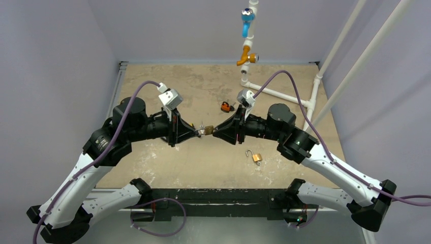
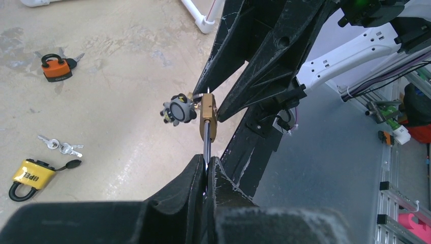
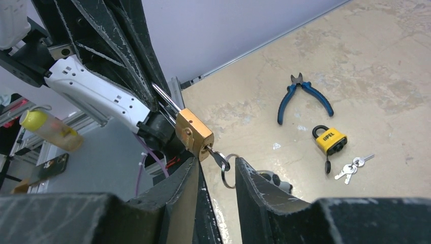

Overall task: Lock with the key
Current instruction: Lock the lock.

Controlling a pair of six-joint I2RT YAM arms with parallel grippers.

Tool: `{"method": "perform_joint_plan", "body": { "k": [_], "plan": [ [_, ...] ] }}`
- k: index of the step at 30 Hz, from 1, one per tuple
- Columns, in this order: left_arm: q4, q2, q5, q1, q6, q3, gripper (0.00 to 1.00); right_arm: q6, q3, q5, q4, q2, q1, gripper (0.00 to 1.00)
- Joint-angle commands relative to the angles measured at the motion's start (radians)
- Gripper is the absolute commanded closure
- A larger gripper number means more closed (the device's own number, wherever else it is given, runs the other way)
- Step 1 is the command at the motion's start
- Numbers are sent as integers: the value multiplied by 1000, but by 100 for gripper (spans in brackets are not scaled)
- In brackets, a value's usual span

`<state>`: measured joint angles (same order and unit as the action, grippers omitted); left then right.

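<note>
A small brass padlock [image 1: 207,130] hangs in the air between the two arms. My left gripper [image 2: 207,161] is shut on its steel shackle [image 2: 206,147], with the brass body [image 2: 208,119] just beyond the fingertips. A key [image 3: 218,158] sticks out of the bottom of the padlock [image 3: 194,133], and a ring [image 3: 229,172] dangles from it. My right gripper [image 3: 216,165] is open, its two fingers on either side of the key with a gap showing on both sides. A grey fob [image 2: 179,110] hangs beside the lock.
On the table lie an orange padlock [image 1: 224,107], a second brass padlock [image 1: 255,157] with its shackle open, a yellow padlock [image 3: 330,141] with loose keys [image 3: 350,168], and blue pliers [image 3: 303,96]. White pipes with valves [image 1: 247,56] stand at the back right.
</note>
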<state>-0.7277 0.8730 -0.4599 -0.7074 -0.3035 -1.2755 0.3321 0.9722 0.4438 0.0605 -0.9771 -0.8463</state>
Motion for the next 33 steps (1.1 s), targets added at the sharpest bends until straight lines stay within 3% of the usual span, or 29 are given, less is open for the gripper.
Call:
{"method": "perform_joint_plan", "body": {
  "k": [1, 10, 22, 30, 33],
  "plan": [
    [38, -11, -14, 2, -3, -45, 100, -36, 48, -40, 0, 3, -7, 72],
    [36, -12, -6, 1, -2, -51, 100, -47, 64, -50, 24, -11, -8, 100],
    [1, -54, 182, 2, 19, -74, 100, -38, 68, -280, 101, -12, -9, 100],
    [-9, -49, 227, 2, 20, -56, 100, 8, 62, -458, 171, -27, -5, 100],
    [-10, -39, 215, 2, 19, -53, 100, 11, 56, -449, 175, -28, -2, 100]
  ]
}}
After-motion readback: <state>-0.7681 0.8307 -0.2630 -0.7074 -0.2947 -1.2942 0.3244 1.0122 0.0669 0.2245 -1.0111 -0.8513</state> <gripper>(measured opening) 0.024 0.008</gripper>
